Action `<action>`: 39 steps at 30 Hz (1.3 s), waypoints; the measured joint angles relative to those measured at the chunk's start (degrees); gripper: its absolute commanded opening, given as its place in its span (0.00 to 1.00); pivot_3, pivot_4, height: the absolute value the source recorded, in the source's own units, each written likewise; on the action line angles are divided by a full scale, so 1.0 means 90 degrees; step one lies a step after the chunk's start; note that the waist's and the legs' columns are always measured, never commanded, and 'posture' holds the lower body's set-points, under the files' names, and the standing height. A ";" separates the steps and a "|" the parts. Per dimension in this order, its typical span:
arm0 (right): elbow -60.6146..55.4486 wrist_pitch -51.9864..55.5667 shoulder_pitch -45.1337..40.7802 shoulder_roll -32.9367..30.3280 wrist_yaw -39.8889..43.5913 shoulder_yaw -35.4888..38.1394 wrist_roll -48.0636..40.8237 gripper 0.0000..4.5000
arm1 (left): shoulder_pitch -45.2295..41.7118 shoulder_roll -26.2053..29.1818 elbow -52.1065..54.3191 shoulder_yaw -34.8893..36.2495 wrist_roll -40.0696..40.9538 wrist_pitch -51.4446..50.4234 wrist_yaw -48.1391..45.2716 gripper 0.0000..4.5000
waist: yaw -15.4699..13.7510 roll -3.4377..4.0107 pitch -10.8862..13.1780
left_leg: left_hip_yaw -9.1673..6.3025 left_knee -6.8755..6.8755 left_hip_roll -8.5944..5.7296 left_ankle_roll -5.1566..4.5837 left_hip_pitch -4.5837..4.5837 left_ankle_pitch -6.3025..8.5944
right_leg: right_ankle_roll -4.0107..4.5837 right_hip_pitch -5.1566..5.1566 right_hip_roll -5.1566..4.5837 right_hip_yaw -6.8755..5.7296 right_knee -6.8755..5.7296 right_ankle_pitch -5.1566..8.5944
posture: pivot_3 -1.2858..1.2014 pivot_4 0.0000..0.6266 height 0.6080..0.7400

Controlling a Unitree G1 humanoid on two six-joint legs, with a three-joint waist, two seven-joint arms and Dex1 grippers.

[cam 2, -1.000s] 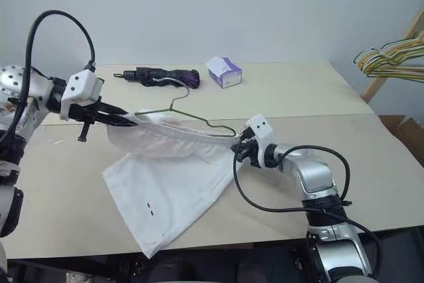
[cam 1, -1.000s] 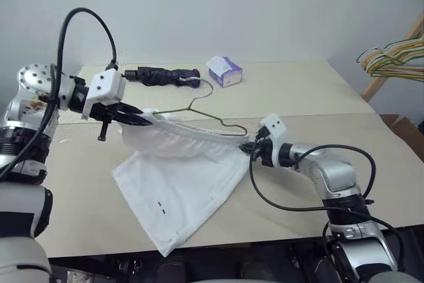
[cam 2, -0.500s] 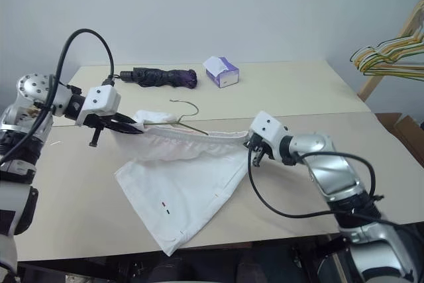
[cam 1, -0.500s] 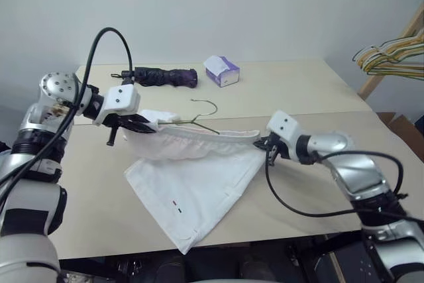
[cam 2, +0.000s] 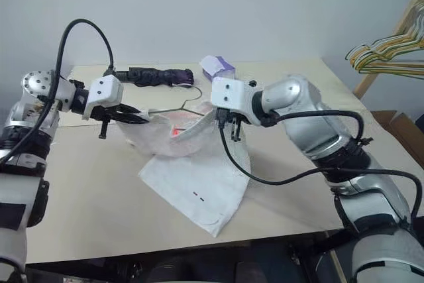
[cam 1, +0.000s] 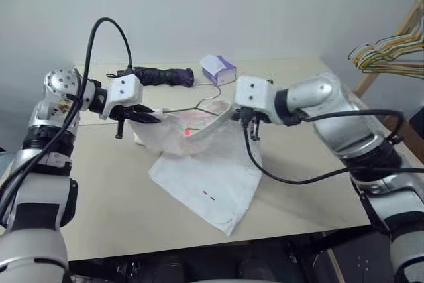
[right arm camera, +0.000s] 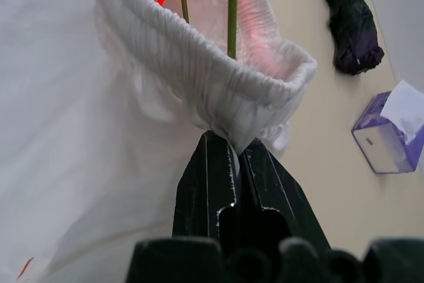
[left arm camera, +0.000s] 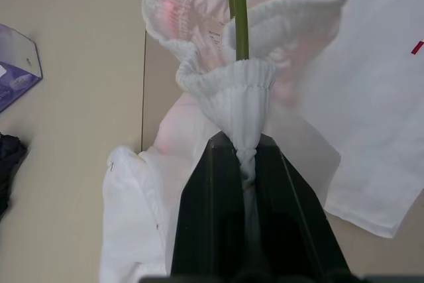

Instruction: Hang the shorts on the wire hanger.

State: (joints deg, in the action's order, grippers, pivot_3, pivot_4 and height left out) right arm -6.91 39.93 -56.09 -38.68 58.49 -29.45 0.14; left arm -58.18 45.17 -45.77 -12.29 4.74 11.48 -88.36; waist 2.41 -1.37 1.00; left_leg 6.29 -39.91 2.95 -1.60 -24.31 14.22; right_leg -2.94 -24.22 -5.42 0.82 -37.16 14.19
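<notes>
Left eye view shows you mid-threading: left pincer point(cam 1: 154, 116) and right pincer point(cam 1: 246, 121) each clamp the white gathered-waist shorts point(cam 1: 205, 164) around the thin olive-gold wire hanger point(cam 1: 199, 104) above the bench point(cam 1: 99, 197); next, settle the waistband evenly.

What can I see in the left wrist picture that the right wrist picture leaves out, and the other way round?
Left wrist view: the left tool shut on a bunched twist of the waistband, with a seam in the table beside it.

Right wrist view: the right tool pinching the waistband's ribbed edge, and more of the dark folded umbrella.

Both: the white shorts, the wire hanger running inside the waistband, and the purple tissue box.
</notes>
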 measured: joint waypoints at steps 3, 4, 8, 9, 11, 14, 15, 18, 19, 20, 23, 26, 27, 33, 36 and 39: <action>0.0359 -0.0194 -0.0069 0.0263 0.0010 -0.0136 0.0163 0.01 | 0.0010 0.0011 0.0008 0.0013 -0.0020 0.0017 -0.0029 0.00 | -0.0006 0.0000 0.0000 | -0.0001 -0.0002 0.0000 0.0002 0.0001 -0.0001 | 0.0000 -0.0003 0.0000 -0.0001 -0.0012 -0.0001 | 0.52 0.00 1.00; 0.0469 -0.0297 -0.0141 0.0334 0.0012 -0.0177 0.0225 0.01 | 0.0021 0.0009 0.0030 0.0012 -0.0022 0.0044 -0.0045 0.00 | -0.0002 0.0001 0.0000 | -0.0001 -0.0003 0.0000 0.0004 0.0000 -0.0002 | 0.0000 -0.0004 0.0000 0.0000 -0.0015 -0.0001 | 0.52 0.00 1.00; 0.0880 -0.1037 -0.0251 0.0348 0.0007 -0.0442 0.0813 0.01 | 0.0071 0.0009 0.0108 0.0080 -0.0021 0.0044 -0.0024 0.00 | -0.0005 0.0001 0.0001 | -0.0002 -0.0013 0.0000 0.0005 0.0001 -0.0003 | 0.0000 -0.0005 0.0000 0.0000 -0.0029 -0.0001 | 0.53 0.00 1.00; 0.0971 -0.1216 -0.0246 0.0356 0.0020 -0.0472 0.0902 0.01 | 0.0081 0.0009 0.0132 0.0098 -0.0021 0.0036 -0.0025 0.00 | -0.0005 0.0001 0.0001 | -0.0001 -0.0016 -0.0001 0.0005 0.0000 -0.0003 | 0.0000 -0.0008 -0.0001 0.0001 -0.0037 0.0000 | 0.53 0.00 1.00; 0.1036 -0.1505 -0.0245 0.0347 0.0102 -0.0473 0.1033 0.06 | 0.0099 0.0009 0.0178 0.0106 -0.0021 0.0031 -0.0024 0.00 | -0.0003 0.0001 0.0001 | -0.0002 -0.0018 0.0000 0.0008 0.0003 -0.0005 | 0.0000 -0.0008 0.0000 0.0001 -0.0045 0.0000 | 0.53 0.00 1.00; 0.1055 -0.1796 -0.0240 0.0330 0.0270 -0.0468 0.1146 0.23 | 0.0152 0.0009 0.0258 0.0132 -0.0022 0.0027 -0.0018 0.00 | -0.0001 0.0001 0.0001 | -0.0004 -0.0020 0.0000 0.0013 0.0009 -0.0009 | 0.0002 -0.0007 0.0001 0.0001 -0.0055 0.0000 | 0.53 0.00 1.00; 0.1055 -0.1867 -0.0229 0.0330 0.0323 -0.0467 0.1153 0.30 | 0.0176 0.0008 0.0273 0.0144 -0.0021 0.0027 -0.0018 0.00 | -0.0001 0.0001 0.0001 | -0.0004 -0.0020 0.0000 0.0013 0.0012 -0.0009 | 0.0002 -0.0006 0.0002 0.0002 -0.0058 -0.0001 | 0.53 0.00 1.00; 0.1071 -0.1935 -0.0186 0.0358 0.0369 -0.0445 0.1191 0.53 | 0.0223 0.0009 0.0342 0.0189 -0.0018 0.0004 -0.0020 0.00 | 0.0000 0.0001 0.0001 | -0.0004 -0.0021 0.0000 0.0013 0.0011 -0.0009 | 0.0003 -0.0006 0.0002 0.0002 -0.0059 -0.0001 | 0.52 0.00 1.00; 0.1091 -0.1938 -0.0177 0.0377 0.0367 -0.0439 0.1218 0.62 | 0.0230 0.0009 0.0379 0.0207 -0.0017 -0.0015 -0.0022 0.00 | 0.0001 0.0001 0.0001 | -0.0005 -0.0021 0.0000 0.0013 0.0010 -0.0009 | 0.0003 -0.0008 0.0001 0.0002 -0.0058 -0.0001 | 0.52 0.00 1.00; 0.1094 -0.1955 -0.0172 0.0382 0.0372 -0.0437 0.1219 0.68 | 0.0230 0.0008 0.0411 0.0223 -0.0017 -0.0022 -0.0026 0.00 | 0.0000 0.0001 0.0001 | -0.0005 -0.0021 0.0000 0.0013 0.0009 -0.0009 | 0.0003 -0.0008 0.0002 0.0002 -0.0057 -0.0001 | 0.52 0.00 1.00; 0.1097 -0.2037 -0.0147 0.0386 0.0444 -0.0391 0.1212 0.84 | 0.0230 0.0008 0.0443 0.0246 -0.0018 -0.0030 -0.0031 0.00 | 0.0000 0.0001 0.0001 | -0.0004 -0.0021 0.0000 0.0013 0.0009 -0.0009 | 0.0003 -0.0007 0.0001 0.0002 -0.0056 -0.0001 | 0.53 0.00 1.00; 0.1185 -0.1848 -0.0126 0.0497 0.0432 -0.0334 0.1211 0.84 | 0.0230 0.0008 0.0449 0.0246 -0.0018 -0.0031 -0.0032 0.00 | 0.0000 0.0001 0.0001 | -0.0004 -0.0023 0.0000 0.0013 0.0012 -0.0010 | 0.0003 -0.0005 0.0002 0.0002 -0.0060 -0.0001 | 0.53 0.00 1.00; 0.1269 -0.1708 -0.0126 0.0582 0.0401 -0.0288 0.1210 0.84 | 0.0230 0.0005 0.0460 0.0246 -0.0018 -0.0033 -0.0032 0.00 | 0.0000 0.0001 0.0001 | -0.0004 -0.0023 0.0000 0.0014 0.0012 -0.0010 | 0.0004 -0.0005 0.0002 0.0002 -0.0061 -0.0001 | 0.53 0.00 1.00; 0.1300 -0.0844 -0.0116 0.0795 0.0799 0.0276 0.0509 0.84 | 0.0230 -0.0006 0.0487 0.0246 -0.0018 -0.0028 -0.0030 0.00 | -0.0001 0.0001 0.0001 | -0.0006 -0.0021 0.0000 0.0013 0.0007 -0.0009 | 0.0003 -0.0006 0.0002 0.0002 -0.0055 -0.0001 | 0.52 0.00 1.00; 0.1277 -0.0457 -0.0141 0.0865 0.0962 0.0444 0.0193 0.84 | 0.0230 -0.0006 0.0488 0.0248 -0.0016 -0.0001 -0.0040 0.00 | 0.0000 0.0001 0.0001 | -0.0007 -0.0023 0.0000 0.0013 0.0012 -0.0009 | 0.0004 -0.0003 0.0001 0.0002 -0.0059 -0.0001 | 0.52 0.00 1.00; 0.1469 -0.0259 -0.0237 0.0896 0.0983 0.0452 0.0099 0.84 | 0.0230 -0.0006 0.0507 0.0279 0.0010 -0.0008 -0.0111 0.00 | 0.0002 0.0001 0.0001 | -0.0007 -0.0023 0.0000 0.0014 0.0012 -0.0010 | 0.0004 -0.0005 0.0002 0.0002 -0.0061 -0.0001 | 0.52 0.00 1.00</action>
State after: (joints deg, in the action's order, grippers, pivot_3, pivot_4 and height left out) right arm 6.31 37.60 -58.22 -30.62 67.34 -25.38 1.03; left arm -56.12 45.12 -41.21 -9.78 4.83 11.40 -89.36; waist 2.43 -1.36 1.01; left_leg 6.23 -40.12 2.96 -1.48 -24.20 14.13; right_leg -2.91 -24.26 -5.41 0.83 -37.72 14.18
